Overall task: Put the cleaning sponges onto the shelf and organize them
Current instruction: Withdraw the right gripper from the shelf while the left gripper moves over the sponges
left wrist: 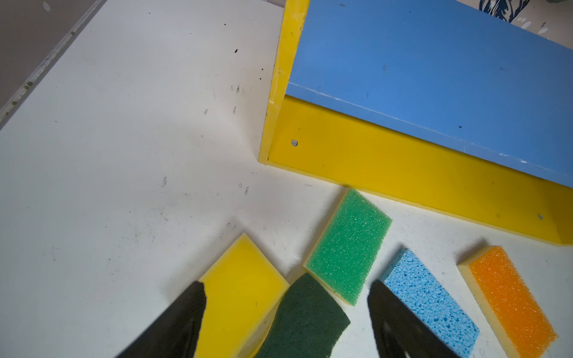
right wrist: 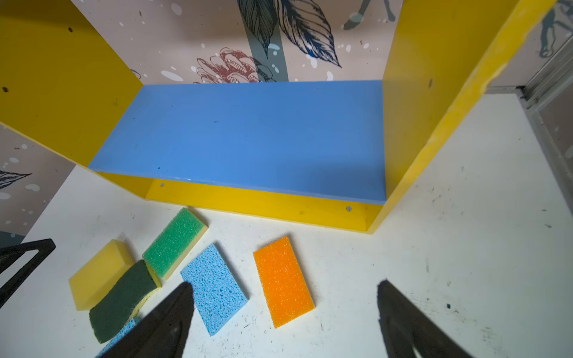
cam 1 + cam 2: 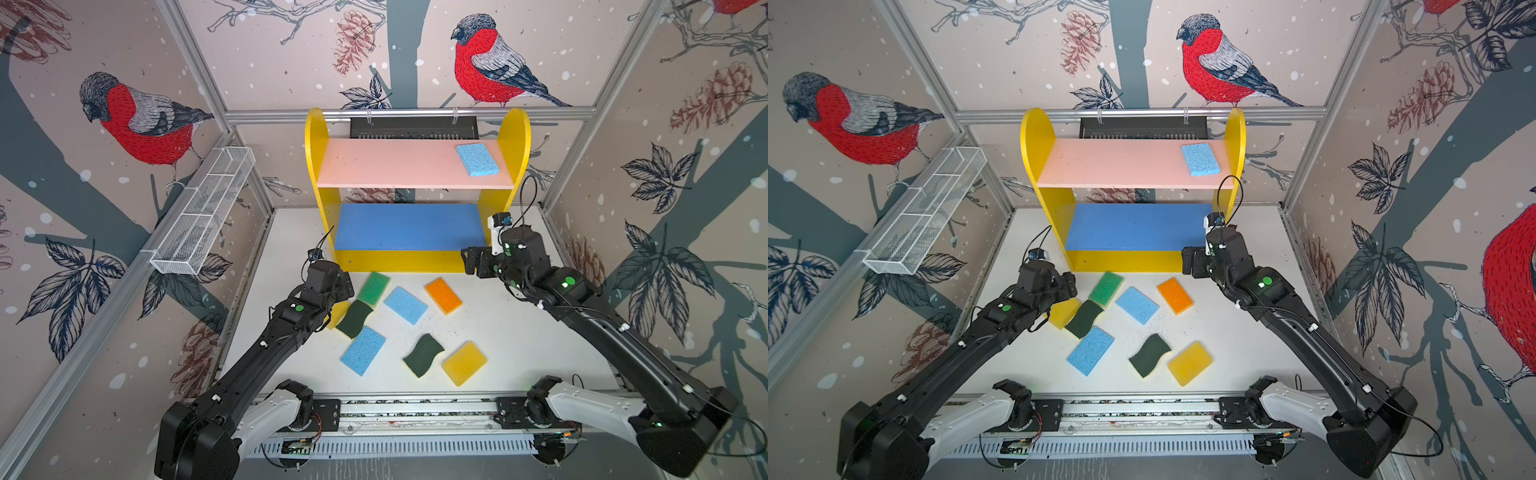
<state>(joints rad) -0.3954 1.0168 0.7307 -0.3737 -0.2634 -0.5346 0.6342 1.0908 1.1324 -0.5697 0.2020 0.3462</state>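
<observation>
The yellow shelf [image 3: 515, 137] stands at the back, and one light blue sponge [image 3: 477, 159] lies on the right end of its pink upper board. On the table in front lie a green sponge [image 3: 374, 288], a light blue sponge [image 3: 405, 304], an orange sponge [image 3: 443, 296], two dark green scourers [image 3: 354, 318] [image 3: 423, 354], another light blue sponge [image 3: 363, 350] and a yellow sponge [image 3: 464, 363]. My left gripper [image 1: 286, 286] hangs open above a second yellow sponge [image 1: 242, 288] and the near scourer. Open and empty, my right gripper [image 2: 285, 284] hovers above the orange sponge [image 2: 282, 280].
A white wire-mesh basket [image 3: 203, 216] hangs on the left wall rail. The shelf's blue middle board [image 2: 248, 136] is bare. Aluminium frame rails and papered walls close in the white table [image 3: 540, 332] on three sides.
</observation>
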